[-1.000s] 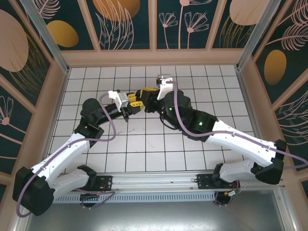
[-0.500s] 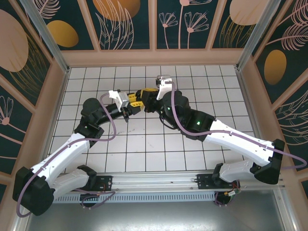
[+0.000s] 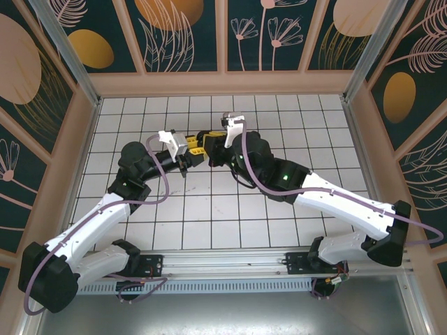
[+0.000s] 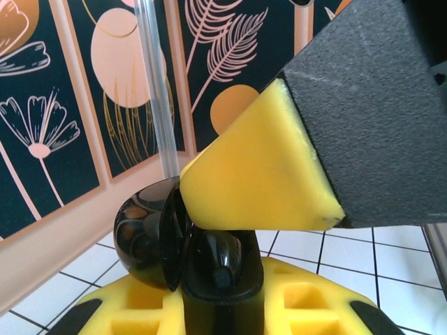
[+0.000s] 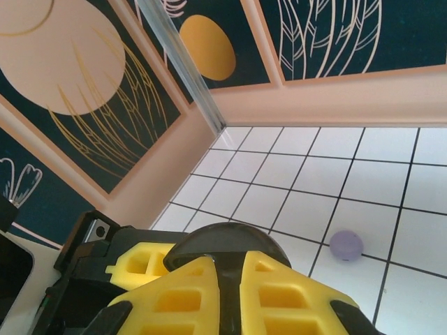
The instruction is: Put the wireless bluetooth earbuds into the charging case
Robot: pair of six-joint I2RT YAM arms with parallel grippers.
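The black charging case [image 4: 218, 296] stands upright between my left gripper's [image 4: 220, 307] yellow fingers [image 4: 318, 300], which are shut on it. Its glossy lid [image 4: 143, 241] hangs open to the left. A black earbud [image 4: 223, 262] sits in the case's well, its top tucked under my right gripper's yellow fingertip [image 4: 258, 174]. In the right wrist view my right gripper [image 5: 232, 269] is nearly shut, with a thin glossy black strip, apparently that earbud, between its pads, and the lid's dome [image 5: 223, 241] just beyond. Both grippers [image 3: 202, 142] meet over the table's middle. A round lilac thing [image 5: 346, 245] lies on a tile.
The white grid table [image 3: 209, 209] is ringed by a pink rim and patterned walls [image 3: 185, 35]. Both arms reach in from the near edge and cross the middle. A metal corner post [image 5: 178, 63] stands beyond the case.
My right gripper has shifted slightly left, closer onto the case, and its fingers have narrowed a little. The left gripper and the case have stayed put.
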